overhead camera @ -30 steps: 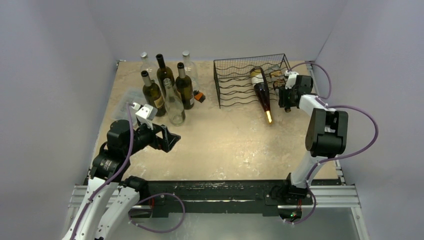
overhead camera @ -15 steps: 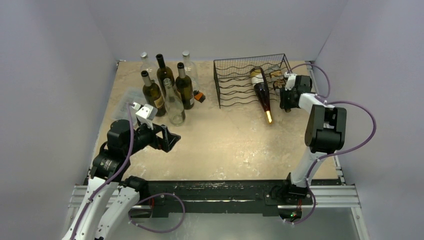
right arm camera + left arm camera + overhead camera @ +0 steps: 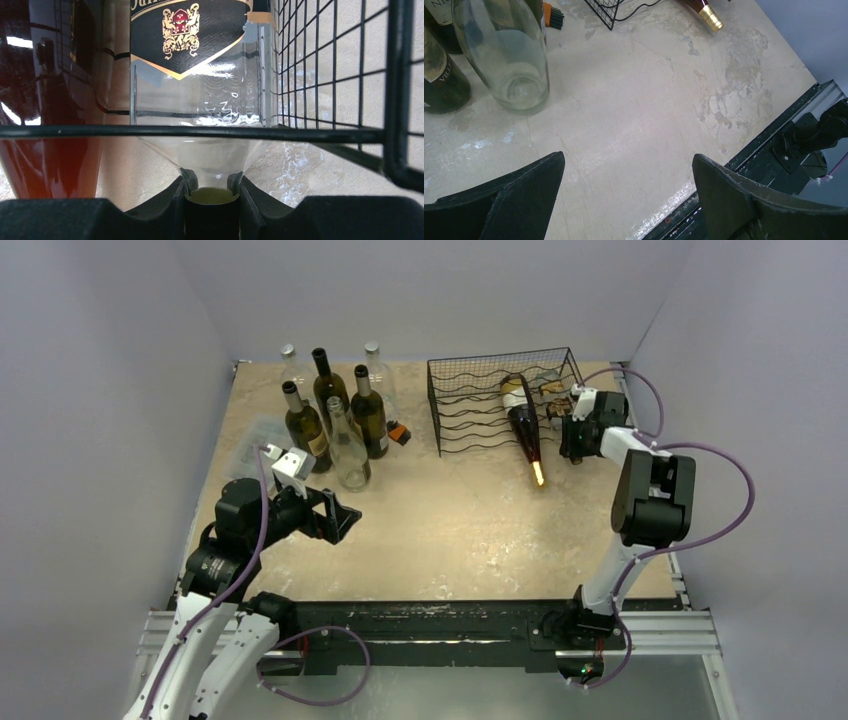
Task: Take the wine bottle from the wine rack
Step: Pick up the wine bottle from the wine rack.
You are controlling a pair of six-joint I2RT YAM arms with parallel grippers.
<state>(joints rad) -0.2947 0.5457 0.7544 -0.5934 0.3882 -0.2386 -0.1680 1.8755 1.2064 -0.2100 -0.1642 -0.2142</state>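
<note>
Closing over the last second, the right pincer (image 3: 211,192) is now clamped on the neck of the clear bottle (image 3: 200,100), and its arm has edged slightly right. That bottle lies in the right end of the rack (image 3: 435,410), far right on the counter (image 3: 450,530), just right of a dark bottle (image 3: 524,420). Its long axis runs straight away from the pincer toward the far side, neck nearest, so I judge the coming pull goes back along that line. At near left, the left pincer (image 3: 629,160) hangs wide apart and empty; the right arm is farther out
</note>
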